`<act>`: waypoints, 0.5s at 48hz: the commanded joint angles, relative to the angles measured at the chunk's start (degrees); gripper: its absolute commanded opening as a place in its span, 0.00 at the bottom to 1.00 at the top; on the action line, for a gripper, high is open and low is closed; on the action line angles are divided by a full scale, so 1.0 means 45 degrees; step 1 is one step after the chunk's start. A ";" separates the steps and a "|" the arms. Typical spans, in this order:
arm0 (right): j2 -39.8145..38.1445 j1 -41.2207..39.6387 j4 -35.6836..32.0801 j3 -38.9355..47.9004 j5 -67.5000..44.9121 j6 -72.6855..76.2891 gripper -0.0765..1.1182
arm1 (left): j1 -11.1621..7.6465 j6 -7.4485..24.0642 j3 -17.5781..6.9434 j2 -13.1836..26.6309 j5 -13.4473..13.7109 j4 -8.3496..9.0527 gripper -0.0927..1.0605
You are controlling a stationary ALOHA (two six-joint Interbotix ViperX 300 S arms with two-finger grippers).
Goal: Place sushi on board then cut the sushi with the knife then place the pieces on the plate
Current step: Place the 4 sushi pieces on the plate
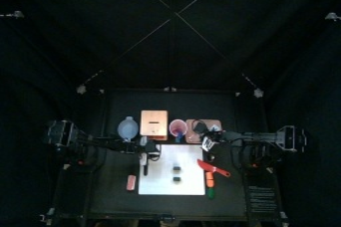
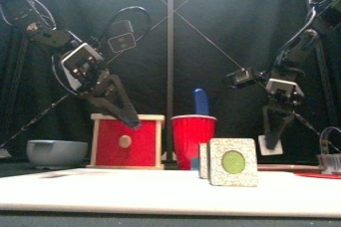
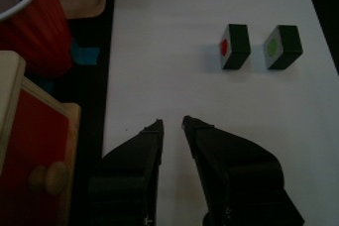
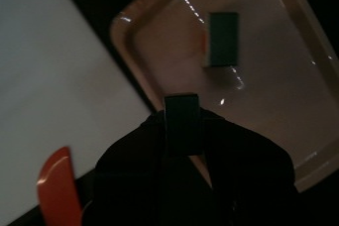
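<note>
Two dark green sushi pieces [image 1: 177, 175] stand side by side on the white cutting board [image 1: 160, 196]; the left wrist view shows both pieces [image 3: 259, 47]. My right gripper [image 4: 183, 121] is shut on a third sushi piece [image 4: 183, 106] just above the pink tray [image 4: 284, 91], where a fourth piece [image 4: 224, 37] lies. The red knife [image 1: 213, 168] rests at the board's right edge. My left gripper [image 3: 171, 124] hovers over the board's left part with its jaws partly open and nothing between them.
Along the back stand the blue-grey bowl [image 1: 128, 128], the wooden box with a red drawer front [image 2: 127, 141], the red cup [image 2: 193, 141] holding the blue knife [image 2: 201, 102], and the pink tray [image 1: 202, 126]. A small red toy [image 1: 132, 181] lies left of the board.
</note>
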 commanded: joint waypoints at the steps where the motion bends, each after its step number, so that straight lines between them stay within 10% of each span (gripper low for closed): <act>1: -0.0117 -0.0625 -0.0098 -0.0020 -0.0098 -0.0020 0.57 | 0.0020 0.0000 -0.0215 -0.0039 -0.0078 -0.0020 0.66; 24: 0.1191 -0.1113 0.0137 -0.0059 -0.1445 0.0000 0.74 | 0.0020 -0.0039 -0.0215 -0.0039 -0.0059 -0.0020 0.66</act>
